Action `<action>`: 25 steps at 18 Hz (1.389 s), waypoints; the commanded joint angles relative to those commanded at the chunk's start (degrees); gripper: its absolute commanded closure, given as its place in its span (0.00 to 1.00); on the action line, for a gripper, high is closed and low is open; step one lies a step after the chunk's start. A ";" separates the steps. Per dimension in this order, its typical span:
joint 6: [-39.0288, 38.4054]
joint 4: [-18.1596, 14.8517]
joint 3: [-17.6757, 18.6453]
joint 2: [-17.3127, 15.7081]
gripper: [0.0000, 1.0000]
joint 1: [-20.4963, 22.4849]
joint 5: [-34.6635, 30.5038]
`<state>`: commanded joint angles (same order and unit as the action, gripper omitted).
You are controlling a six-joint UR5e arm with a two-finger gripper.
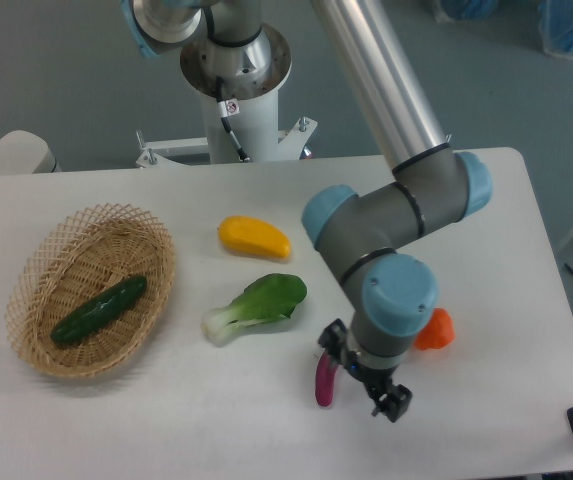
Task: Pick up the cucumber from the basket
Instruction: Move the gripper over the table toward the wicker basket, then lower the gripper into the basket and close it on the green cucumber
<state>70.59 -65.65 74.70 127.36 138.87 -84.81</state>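
The dark green cucumber [99, 309] lies slantwise inside the oval tan wicker basket [41, 262] at the left of the table. My gripper [364, 378] hangs at the front right of the table, far to the right of the basket, pointing down beneath the blue-capped wrist. Its black fingers [396, 404] stand spread apart with nothing between them. Most of the gripper is hidden under the wrist.
A purple eggplant [324, 382] lies just left of the gripper. A bok choy [256, 305] and a yellow vegetable [254, 237] lie between the gripper and the basket. An orange item [434, 330] sits right of the wrist. The robot base [234, 60] stands at the back.
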 joint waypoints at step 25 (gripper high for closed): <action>-23.81 -2.31 21.88 -15.12 0.00 -22.76 1.85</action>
<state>46.78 -67.96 96.58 112.24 116.11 -82.97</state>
